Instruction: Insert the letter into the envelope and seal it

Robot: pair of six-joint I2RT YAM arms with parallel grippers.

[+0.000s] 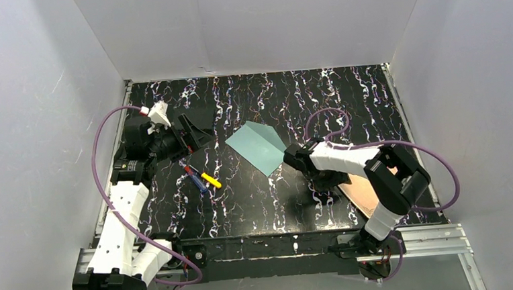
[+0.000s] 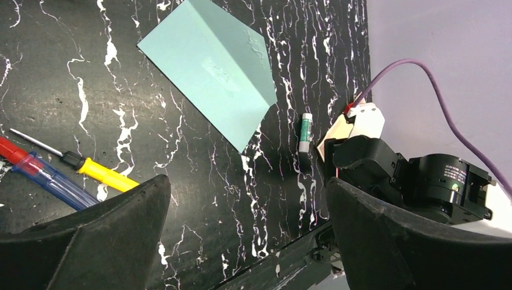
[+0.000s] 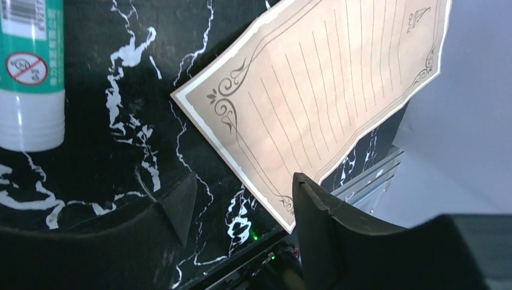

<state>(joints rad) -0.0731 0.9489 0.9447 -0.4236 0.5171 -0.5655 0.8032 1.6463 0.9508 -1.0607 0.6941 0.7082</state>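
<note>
Tan paper letter, scrolled border — left end effector, right end effector both released, empty

Robotics lab booth: white walls around a black marbled table, left arm and right arm on metal rail.

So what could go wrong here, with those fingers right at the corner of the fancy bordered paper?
Two things, I'd guess. The letter lies thin and flat near the edge of the table, with the open right fingers on either side of its corner, so they may slide off it or crumple it. And the glue stick lies loose close beside them; a nudge could send it rolling.
</note>
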